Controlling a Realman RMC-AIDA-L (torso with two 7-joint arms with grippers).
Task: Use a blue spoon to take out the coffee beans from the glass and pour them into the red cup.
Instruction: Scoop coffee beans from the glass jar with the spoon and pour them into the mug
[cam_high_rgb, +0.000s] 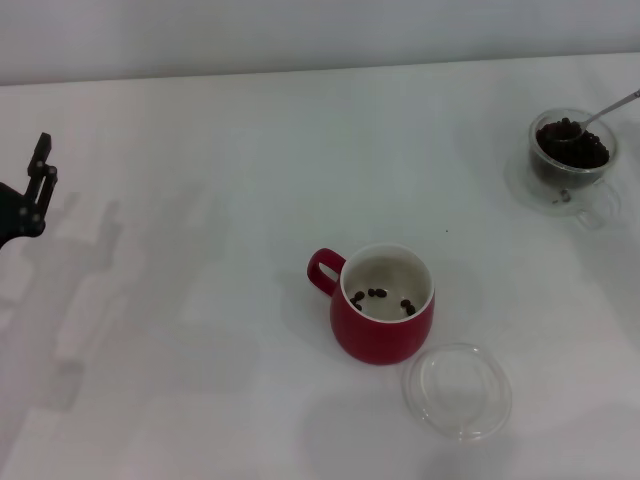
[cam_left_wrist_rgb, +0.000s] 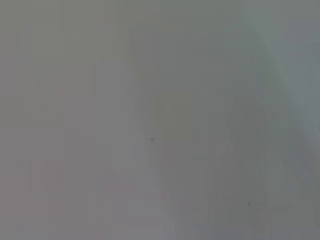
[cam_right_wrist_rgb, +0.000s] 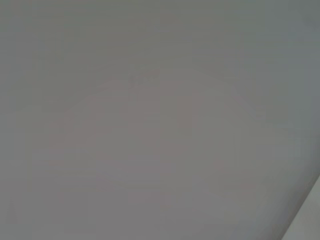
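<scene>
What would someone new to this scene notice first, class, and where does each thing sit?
The red cup stands out near the middle of the white table, a few coffee beans in its white inside. Far right, the glass is full of beans, with the spoon dipped in. A clear dish lies beside the cup; the left gripper waits at the left edge.

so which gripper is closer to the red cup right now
Only the left can be judged. The left gripper sits far off at the table's left edge, well away from the red cup. The right gripper is out of view, so its distance is unknown.
</scene>
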